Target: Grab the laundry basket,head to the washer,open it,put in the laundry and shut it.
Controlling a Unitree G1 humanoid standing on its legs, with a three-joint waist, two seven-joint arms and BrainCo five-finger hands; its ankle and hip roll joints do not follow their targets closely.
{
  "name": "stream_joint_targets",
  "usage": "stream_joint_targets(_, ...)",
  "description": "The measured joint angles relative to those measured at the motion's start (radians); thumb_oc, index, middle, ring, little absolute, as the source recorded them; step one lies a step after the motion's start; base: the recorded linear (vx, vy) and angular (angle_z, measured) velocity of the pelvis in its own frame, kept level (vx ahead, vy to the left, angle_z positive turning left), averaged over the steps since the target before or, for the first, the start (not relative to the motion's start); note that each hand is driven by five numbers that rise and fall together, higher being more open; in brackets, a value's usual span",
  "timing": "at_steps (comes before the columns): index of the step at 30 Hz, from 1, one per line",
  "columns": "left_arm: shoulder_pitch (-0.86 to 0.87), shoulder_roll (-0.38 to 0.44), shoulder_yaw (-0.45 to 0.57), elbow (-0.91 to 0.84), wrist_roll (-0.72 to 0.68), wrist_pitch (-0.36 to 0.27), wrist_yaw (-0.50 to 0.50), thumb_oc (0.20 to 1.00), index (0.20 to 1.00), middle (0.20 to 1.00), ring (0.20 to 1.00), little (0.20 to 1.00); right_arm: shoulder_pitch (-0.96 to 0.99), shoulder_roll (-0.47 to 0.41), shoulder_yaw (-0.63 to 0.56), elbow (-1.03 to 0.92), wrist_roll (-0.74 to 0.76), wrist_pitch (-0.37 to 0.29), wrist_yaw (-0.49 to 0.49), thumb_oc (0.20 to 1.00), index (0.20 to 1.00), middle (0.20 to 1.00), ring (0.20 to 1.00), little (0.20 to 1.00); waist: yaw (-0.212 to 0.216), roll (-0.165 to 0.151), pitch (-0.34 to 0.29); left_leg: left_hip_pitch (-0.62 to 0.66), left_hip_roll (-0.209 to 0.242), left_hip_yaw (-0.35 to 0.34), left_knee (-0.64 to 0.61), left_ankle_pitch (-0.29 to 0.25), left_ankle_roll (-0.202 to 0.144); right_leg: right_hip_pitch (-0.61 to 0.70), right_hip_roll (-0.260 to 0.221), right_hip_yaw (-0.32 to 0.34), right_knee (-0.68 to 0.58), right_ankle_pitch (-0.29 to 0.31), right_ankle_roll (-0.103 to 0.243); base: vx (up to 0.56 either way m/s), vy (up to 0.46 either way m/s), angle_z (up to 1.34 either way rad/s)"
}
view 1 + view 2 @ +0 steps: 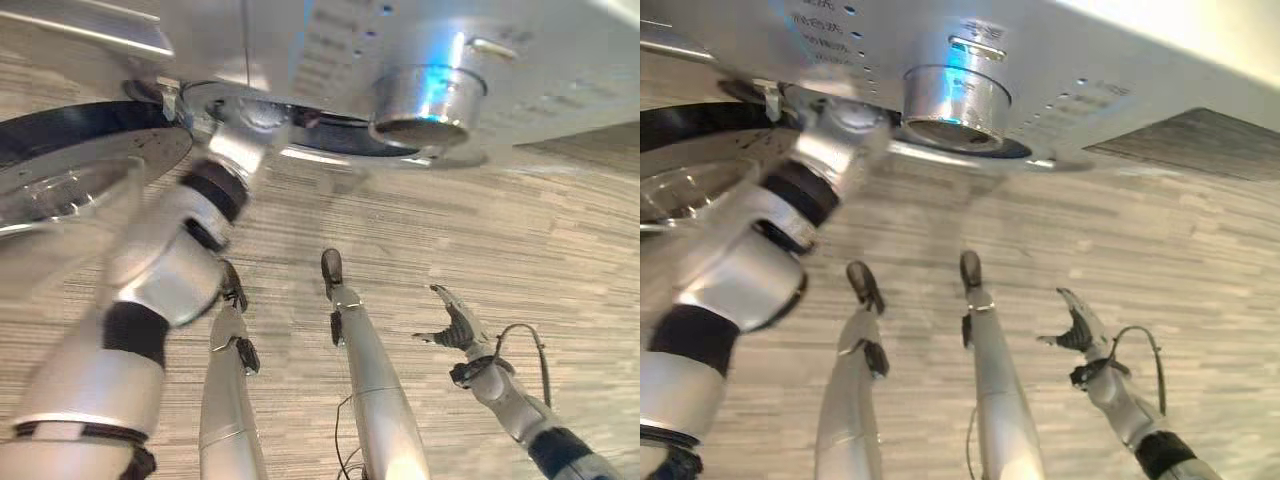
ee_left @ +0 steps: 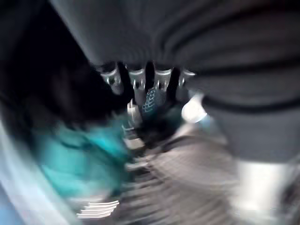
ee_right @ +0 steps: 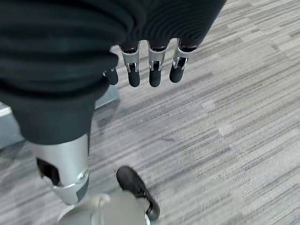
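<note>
Left hand (image 1: pixel 235 135) is reaching into washer (image 1: pixel 330 60), fingers spread; teal laundry (image 2: pixel 70 154) risks spilling out; right hand (image 1: pixel 455 325) is hanging spread.

Here's my left arm (image 1: pixel 160 270): smooth silver-grey shells, black bands at the joints, a narrower black ring near the wrist. My left hand (image 2: pixel 136 77) up close has a dark ribbed cover and a row of silver fingers beside it. Now my right hand (image 1: pixel 457 325): slim silver fingers with dark tips. My right arm (image 1: pixel 510 395) is grey, with a black cuff further back
</note>
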Motion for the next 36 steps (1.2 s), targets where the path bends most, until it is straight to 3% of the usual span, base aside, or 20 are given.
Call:
stream_joint_targets(4,-0.037,0.018,-0.033,0.056,0.359,0.066,0.034,1.000,1.000,1.000,1.000,1.000,-0.013,-0.001,0.018,0.036,0.003,-0.008,0.018,1.000,1.000,1.000,1.000,1.000,-0.006,0.000,0.000,-0.005,0.003,0.001,0.015,0.000,0.000,-0.004,0.004,0.004,0.009,0.002,-0.003,0.00,0.002,-0.01)
stream_joint_targets(10,0.042,0.049,-0.015,-0.072,0.546,0.069,0.079,1.000,1.000,1.000,1.000,1.000,-0.014,0.033,0.073,0.095,0.000,-0.019,0.019,1.000,1.000,1.000,1.000,1.000,0.000,-0.002,0.001,0.025,0.004,-0.009,0.026,-0.001,0.001,0.035,0.002,-0.007,0.016,0.002,-0.003,-0.01,-0.011,0.01)
stream_joint_targets(13,0.174,0.061,0.121,-0.234,0.550,0.070,0.126,1.000,1.000,1.000,1.000,1.000,-0.013,0.082,0.085,0.154,0.000,-0.029,0.018,1.000,1.000,1.000,1.000,1.000,0.005,-0.002,0.001,0.066,0.000,-0.014,0.003,0.001,-0.002,0.074,0.002,-0.012,0.005,0.002,-0.003,-0.02,-0.038,0.02)
stream_joint_targets(15,0.393,0.001,0.273,-0.429,0.632,0.067,0.265,1.000,1.000,1.000,1.000,1.000,-0.009,0.154,0.111,0.220,0.000,-0.026,0.010,1.000,1.000,1.000,1.000,1.000,0.022,-0.004,0.002,0.131,-0.001,-0.024,-0.041,0.014,-0.011,0.135,0.002,-0.030,-0.023,0.003,-0.004,0.00,-0.009,0.05)
stream_joint_targets(17,0.524,-0.068,0.286,-0.459,0.683,0.071,0.302,1.000,1.000,1.000,1.000,1.000,0.000,0.172,0.145,0.231,-0.003,-0.027,-0.010,1.000,1.000,1.000,1.000,1.000,0.042,-0.004,0.002,0.188,-0.001,-0.029,-0.070,0.022,-0.013,0.195,0.001,-0.044,-0.044,0.002,-0.005,0.02,0.015,0.10)
stream_joint_targets(19,0.659,-0.071,0.328,-0.582,0.693,0.067,0.304,1.000,1.000,1.000,1.000,1.000,-0.001,0.186,0.109,0.241,-0.002,-0.026,-0.024,1.000,1.000,1.000,1.000,1.000,0.064,-0.004,0.002,0.231,-0.009,-0.031,-0.088,0.023,-0.013,0.238,-0.003,-0.048,-0.059,0.001,-0.004,0.01,0.006,0.03)
stream_joint_targets(24,0.973,-0.057,0.379,-0.733,0.659,0.044,0.264,1.000,1.000,1.000,1.000,1.000,0.012,0.206,0.078,0.273,0.000,0.004,-0.023,1.000,1.000,1.000,1.000,1.000,0.123,0.012,0.008,0.372,-0.015,-0.043,-0.188,0.054,-0.017,0.359,-0.005,-0.063,-0.108,-0.001,-0.006,0.00,0.009,0.06)
stream_joint_targets(26,1.094,-0.004,0.369,-0.743,0.640,0.018,0.216,1.000,1.000,1.000,1.000,1.000,0.010,0.209,0.070,0.282,0.001,0.010,-0.018,1.000,1.000,1.000,1.000,1.000,0.166,0.019,0.007,0.435,-0.020,-0.053,-0.220,0.070,-0.017,0.418,-0.008,-0.077,-0.117,-0.012,-0.012,-0.03,0.023,0.13)
stream_joint_targets(31,1.321,0.047,0.366,-0.743,0.612,-0.026,0.097,1.000,1.000,1.000,1.000,1.000,0.017,0.227,0.047,0.352,0.008,0.015,0.023,1.000,1.000,1.000,1.000,1.000,0.199,0.044,0.004,0.621,-0.016,-0.056,-0.295,0.069,-0.014,0.606,-0.008,-0.099,-0.186,-0.020,-0.008,0.08,0.021,0.03)
stream_joint_targets(34,1.415,0.003,0.384,-0.658,0.613,-0.032,0.041,1.000,1.000,1.000,1.000,1.000,0.015,0.246,0.047,0.440,0.008,0.024,0.049,1.000,1.000,1.000,1.000,1.000,0.207,0.071,-0.013,0.759,-0.007,-0.057,-0.350,0.082,-0.019,0.777,0.004,-0.119,-0.294,0.014,-0.003,0.06,-0.030,0.01)
stream_joint_targets(36,1.454,-0.058,0.380,-0.544,0.621,-0.046,0.030,1.000,1.000,1.000,1.000,1.000,0.020,0.272,0.053,0.535,0.008,0.026,0.058,1.000,1.000,1.000,1.000,1.000,0.223,0.086,-0.063,0.815,-0.003,-0.063,-0.366,0.074,-0.021,0.861,0.012,-0.128,-0.369,0.020,0.004,0.00,-0.037,0.11)
